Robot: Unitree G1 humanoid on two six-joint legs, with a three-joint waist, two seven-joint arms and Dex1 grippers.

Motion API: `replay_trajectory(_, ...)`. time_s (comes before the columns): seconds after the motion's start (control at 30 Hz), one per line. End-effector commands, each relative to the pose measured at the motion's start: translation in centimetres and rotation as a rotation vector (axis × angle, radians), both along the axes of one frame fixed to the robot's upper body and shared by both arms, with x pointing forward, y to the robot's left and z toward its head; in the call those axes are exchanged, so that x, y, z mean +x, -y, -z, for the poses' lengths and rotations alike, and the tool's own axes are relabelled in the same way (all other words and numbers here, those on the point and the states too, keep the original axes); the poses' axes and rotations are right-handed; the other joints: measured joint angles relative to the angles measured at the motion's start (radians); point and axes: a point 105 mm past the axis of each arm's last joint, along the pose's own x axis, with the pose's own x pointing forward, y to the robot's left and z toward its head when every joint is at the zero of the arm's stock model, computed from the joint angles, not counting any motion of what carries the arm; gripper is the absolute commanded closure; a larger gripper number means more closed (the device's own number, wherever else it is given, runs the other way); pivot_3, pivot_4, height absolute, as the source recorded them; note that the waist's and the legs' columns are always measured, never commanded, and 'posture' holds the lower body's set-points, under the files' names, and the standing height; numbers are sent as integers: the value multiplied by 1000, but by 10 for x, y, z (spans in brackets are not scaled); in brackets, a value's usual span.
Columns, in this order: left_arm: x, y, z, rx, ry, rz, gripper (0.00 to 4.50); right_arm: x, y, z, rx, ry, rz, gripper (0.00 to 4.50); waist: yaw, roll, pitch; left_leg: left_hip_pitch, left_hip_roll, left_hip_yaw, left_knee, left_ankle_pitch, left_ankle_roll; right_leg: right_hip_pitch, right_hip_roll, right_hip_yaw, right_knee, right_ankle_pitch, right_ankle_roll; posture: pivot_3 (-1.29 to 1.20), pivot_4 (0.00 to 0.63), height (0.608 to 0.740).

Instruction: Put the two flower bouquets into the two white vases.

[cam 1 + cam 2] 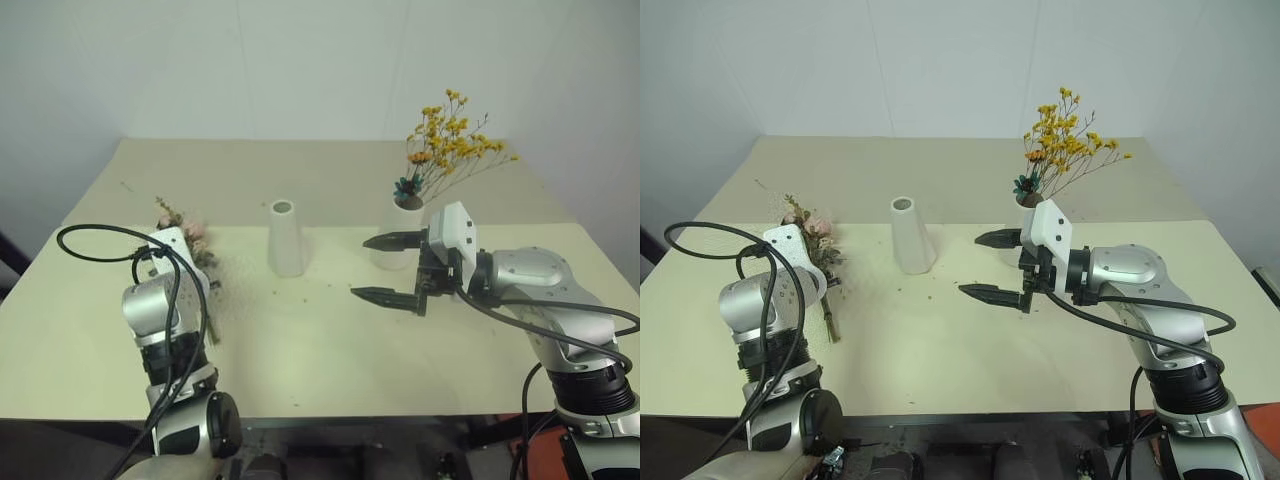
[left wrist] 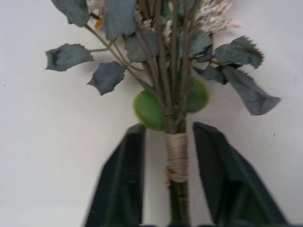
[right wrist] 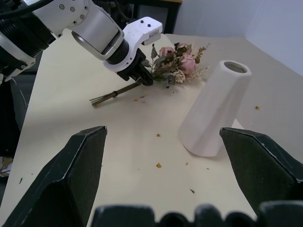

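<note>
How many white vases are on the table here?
2. The slim vase stands empty mid-table. The wider vase stands to its right, behind the right gripper, partly hidden, holding the yellow bouquet.

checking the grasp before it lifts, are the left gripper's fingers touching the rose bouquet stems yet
Apart. The left wrist view shows pale table on both sides between the left gripper fingers and the twine-wrapped stems of the rose bouquet.

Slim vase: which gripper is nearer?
Right. The right gripper hangs open just beside the slim vase; the left gripper is farther off, at the rose bouquet stems.
</note>
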Motion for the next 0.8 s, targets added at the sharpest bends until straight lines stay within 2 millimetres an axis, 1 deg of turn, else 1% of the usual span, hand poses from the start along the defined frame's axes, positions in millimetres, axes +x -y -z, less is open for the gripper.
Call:
replay_trajectory(0.03,5,0,-16,-21,59,-4,4207,-4,1,-10,3,50,1,0,0,0,0,0,0,0,0,0,0,0,0,0,0,0,0,0,150,740)
replay_trajectory(0.07,5,0,-14,-39,55,-10,4398,-4,2,-10,4,50,3,0,-1,0,0,0,0,0,0,0,0,0,0,0,0,0,0,0,150,740)
replay_trajectory(0.17,6,-1,-13,-57,56,-18,4398,-3,2,-9,4,50,7,0,-1,0,0,0,0,0,0,0,0,0,0,0,0,0,0,0,150,740)
replay_trajectory(0.27,9,-7,-22,-73,92,-40,4398,-2,2,-9,4,53,11,0,0,0,0,0,0,0,0,0,0,0,0,0,0,0,0,0,150,740)
replay_trajectory(0.3,11,-9,-29,-78,122,-54,4398,-2,2,-9,5,54,12,0,0,0,0,0,0,0,0,0,0,0,0,0,0,0,0,0,150,740)
replay_trajectory(0.37,17,-15,-56,-43,244,-66,4398,-2,2,-9,6,57,15,0,0,0,0,0,0,0,0,0,0,0,0,0,0,0,0,0,150,740)
replay_trajectory(0.4,20,-17,-77,-38,364,-61,4398,-1,3,-9,8,59,18,0,-1,0,0,0,0,0,0,0,0,0,0,0,0,0,0,0,150,740)
replay_trajectory(0.47,18,-19,-117,68,590,-41,4398,-1,3,-9,11,66,27,0,-1,0,0,-1,0,0,0,0,0,-1,0,0,0,2,-3,0,150,740)
replay_trajectory(0.5,19,-19,-134,93,672,-21,4398,-1,3,-10,17,71,34,0,0,0,0,-1,0,0,0,0,-1,-1,0,0,0,3,-4,0,150,740)
replay_trajectory(0.53,19,-19,-144,108,715,-6,4398,0,4,-11,21,75,38,0,0,0,0,-2,0,0,0,1,-3,-2,0,0,0,3,-5,0,150,740)
replay_trajectory(0.6,18,-19,-175,134,873,38,4398,1,6,-15,51,87,71,0,1,0,0,-1,0,0,0,0,-3,-1,0,0,0,3,-5,0,150,740)
replay_trajectory(0.63,17,-19,-184,158,924,52,4398,2,7,-16,63,90,83,0,1,0,0,-1,0,0,0,1,-3,-1,0,0,0,3,-4,0,150,740)
replay_trajectory(0.67,15,-15,-199,155,1016,94,4398,5,8,-17,73,101,114,0,2,0,0,-1,0,0,0,1,-3,-1,0,0,0,3,-4,0,150,740)
replay_trajectory(0.7,13,-13,-207,151,1073,121,4398,6,9,-18,79,108,133,0,2,0,0,-1,0,0,0,1,-3,-1,0,0,0,3,-4,0,150,740)
replay_trajectory(0.73,7,-8,-222,37,1195,207,4398,9,10,-18,87,109,161,0,3,0,0,-1,0,0,0,1,-3,-1,0,0,0,3,-4,0,150,740)
replay_trajectory(0.8,-9,-5,-250,-17,1420,343,4398,13,12,-14,88,110,205,0,5,0,0,-2,0,0,0,1,-3,-1,0,0,-1,3,-4,0,150,740)
